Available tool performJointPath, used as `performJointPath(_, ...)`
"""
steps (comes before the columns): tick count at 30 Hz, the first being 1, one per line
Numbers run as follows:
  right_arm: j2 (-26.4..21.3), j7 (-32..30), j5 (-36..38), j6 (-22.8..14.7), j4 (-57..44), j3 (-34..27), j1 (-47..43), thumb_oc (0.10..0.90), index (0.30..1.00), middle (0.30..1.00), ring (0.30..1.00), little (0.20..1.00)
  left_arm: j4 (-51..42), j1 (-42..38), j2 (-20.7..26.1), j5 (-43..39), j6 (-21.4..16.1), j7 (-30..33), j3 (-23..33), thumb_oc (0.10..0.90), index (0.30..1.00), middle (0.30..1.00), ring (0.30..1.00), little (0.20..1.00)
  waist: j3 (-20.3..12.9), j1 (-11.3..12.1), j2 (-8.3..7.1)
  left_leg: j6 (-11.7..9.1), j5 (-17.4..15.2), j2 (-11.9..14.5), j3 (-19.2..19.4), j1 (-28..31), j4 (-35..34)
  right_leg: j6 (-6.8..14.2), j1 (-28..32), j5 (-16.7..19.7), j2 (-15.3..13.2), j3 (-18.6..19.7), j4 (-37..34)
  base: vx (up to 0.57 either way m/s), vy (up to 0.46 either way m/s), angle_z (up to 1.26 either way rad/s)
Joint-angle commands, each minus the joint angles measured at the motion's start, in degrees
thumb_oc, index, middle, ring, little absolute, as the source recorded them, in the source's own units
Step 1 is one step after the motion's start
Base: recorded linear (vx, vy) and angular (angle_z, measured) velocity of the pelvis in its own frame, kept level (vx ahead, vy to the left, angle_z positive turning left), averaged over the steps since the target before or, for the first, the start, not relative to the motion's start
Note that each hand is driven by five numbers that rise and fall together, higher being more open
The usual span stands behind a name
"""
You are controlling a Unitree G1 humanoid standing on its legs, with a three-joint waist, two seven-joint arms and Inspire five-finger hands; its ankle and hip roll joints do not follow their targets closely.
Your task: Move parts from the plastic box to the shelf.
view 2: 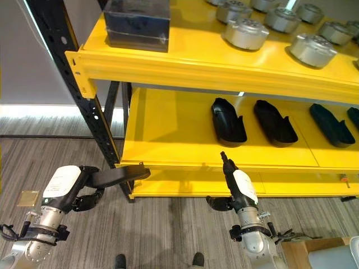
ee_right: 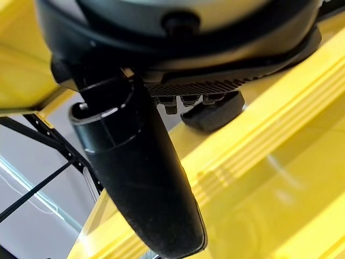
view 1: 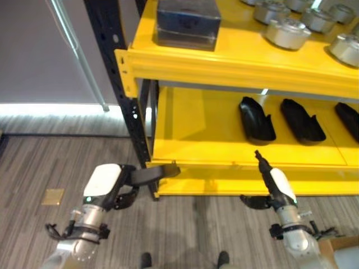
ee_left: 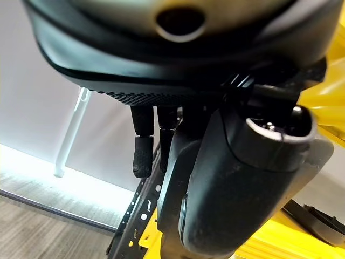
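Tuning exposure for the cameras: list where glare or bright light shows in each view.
Left eye view: a bright light strip runs along the wall's base; a white glint sits under the upper shelf. Left wrist view: that strip glows. Right wrist view: soft sheen on the yellow shelf.

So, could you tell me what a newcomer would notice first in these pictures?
First the bright yellow shelf on its dark perforated upright. Its lower level holds a row of black curved parts, and the upper level holds round silver metal parts beside a dark box. In front, the left hand holds a long black part towards the lower level's front edge, and the right hand is open, well away from it.
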Motion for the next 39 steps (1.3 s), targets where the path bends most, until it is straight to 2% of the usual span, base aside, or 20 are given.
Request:
performJointPath(1, -6.0, -1.6, -0.9, -2.5, -3.6, -2.0, -4.1, 0.900, 1.000, 1.000, 1.000, 1.000, -7.2, -3.9, -1.7, -2.3, -3.9, 4.6, 4.7, 0.400, 0.300, 0.300, 0.300, 0.300, -5.0, -0.1, 2.74, 3.4, -1.2, -0.7, 2.7, 0.0, -0.4, 0.0, -2.1, -10.2, 6.1, 0.2, 4.6, 0.01, 0.006, -0.12)
performJointPath(8, -7.0, -1.3, -0.8, -2.8, -3.6, -1.8, -4.1, 0.900, 1.000, 1.000, 1.000, 1.000, -8.5, -5.2, 0.9, -2.8, -5.2, 1.8, 2.1, 0.400, 0.300, 0.300, 0.300, 0.300, -5.1, -1.1, 2.48, 3.1, -1.5, -0.3, 3.4, 0.1, -0.4, 0.5, -2.6, -9.5, 6.5, 0.9, 3.7, 0.00, 0.002, -0.07)
performJointPath(15, -7.7, -0.5, 0.4, -3.3, -3.0, -1.7, -3.4, 0.900, 1.000, 1.000, 1.000, 1.000, -15.8, -9.2, 6.4, -10.7, -8.6, -4.5, -0.5, 0.400, 0.300, 0.300, 0.300, 0.300, -5.1, -2.5, 2.32, 3.4, -2.3, -0.7, 4.5, 0.9, -0.4, 1.2, -3.0, -8.7, 6.4, 2.5, 3.4, -0.01, 0.032, -0.05)
performJointPath(18, -7.4, -0.1, 0.6, -3.2, -2.8, -1.9, -3.0, 0.900, 1.000, 1.000, 1.000, 1.000, -18.0, -10.4, 6.0, -16.0, -8.3, -5.4, -0.4, 0.400, 0.300, 0.300, 0.300, 0.300, -5.2, -2.6, 1.98, 3.5, -2.5, -0.8, 4.9, 1.2, -0.4, 1.4, -3.0, -8.4, 6.3, 2.9, 3.2, 0.00, 0.035, -0.08)
performJointPath(19, -7.0, -0.1, 0.6, -2.7, -2.6, -2.2, -2.4, 0.900, 1.000, 1.000, 1.000, 1.000, -19.4, -11.8, 4.3, -21.8, -7.5, -5.7, -0.6, 0.400, 0.300, 0.300, 0.300, 0.300, -5.4, -3.0, 1.69, 3.7, -2.7, -0.9, 5.2, 1.5, -0.4, 1.5, -2.9, -8.2, 6.1, 3.1, 3.1, 0.01, 0.037, -0.18)
performJointPath(24, -6.0, 1.0, 1.0, -1.7, -2.3, -2.0, -2.2, 0.900, 1.000, 1.000, 1.000, 1.000, -23.0, -18.4, 1.4, -32.7, -7.0, -7.2, -1.6, 0.400, 0.300, 0.300, 0.300, 0.300, -5.8, -3.5, 1.21, 4.0, -3.3, -1.1, 5.7, 2.4, -0.4, 1.7, -2.7, -8.1, 6.2, 4.1, 3.0, 0.01, 0.027, -0.07)
performJointPath(27, -5.5, 0.9, 0.9, -1.5, -2.2, -2.2, -2.0, 0.900, 1.000, 1.000, 1.000, 1.000, -24.4, -21.7, -0.4, -35.1, -7.2, -6.8, -2.3, 0.400, 0.300, 0.300, 0.300, 0.300, -6.0, -3.6, 0.86, 4.1, -3.6, -1.1, 6.0, 2.9, -0.4, 1.7, -2.4, -8.0, 6.1, 4.5, 3.0, 0.02, 0.016, -0.02)
performJointPath(32, -5.2, 0.7, 0.7, -1.4, -2.0, -2.4, -1.8, 0.900, 1.000, 1.000, 1.000, 1.000, -23.7, -23.4, -1.5, -32.6, -6.7, -5.1, -2.7, 0.400, 0.300, 0.300, 0.300, 0.300, -6.1, -3.8, 0.71, 4.2, -3.9, -1.1, 6.5, 3.5, -0.4, 1.7, -2.2, -7.9, 6.2, 5.1, 2.8, 0.01, 0.007, -0.13)
performJointPath(35, -5.1, 0.5, 0.6, -1.5, -1.7, -2.0, -2.0, 0.900, 1.000, 1.000, 1.000, 1.000, -20.9, -23.1, -1.0, -24.9, -5.8, -2.0, -2.3, 0.400, 0.300, 0.300, 0.300, 0.300, -6.1, -3.7, 0.69, 4.1, -3.9, -0.9, 6.7, 3.7, -0.4, 1.6, -2.0, -8.0, 6.4, 5.4, 2.5, 0.00, 0.000, 0.00)
performJointPath(36, -5.2, 0.4, 0.5, -1.5, -1.2, -1.8, -2.0, 0.900, 1.000, 1.000, 1.000, 1.000, -18.6, -22.6, -0.4, -18.9, -5.2, -1.2, -2.1, 0.400, 0.300, 0.300, 0.300, 0.300, -6.3, -3.7, 0.66, 4.0, -3.9, -0.9, 6.7, 3.8, -0.4, 1.5, -1.9, -8.1, 6.5, 5.3, 2.5, 0.00, 0.000, 0.00)
performJointPath(39, -5.5, -0.1, 0.2, -1.6, -0.8, -1.6, -2.4, 0.900, 1.000, 1.000, 1.000, 1.000, -14.4, -22.4, 1.0, -9.2, -4.5, 1.0, -2.2, 0.400, 0.300, 0.300, 0.300, 0.300, -6.3, -3.6, 0.72, 3.8, -3.8, -0.7, 6.5, 3.7, -0.4, 1.5, -1.8, -8.3, 6.6, 5.2, 2.4, 0.00, 0.000, 0.00)
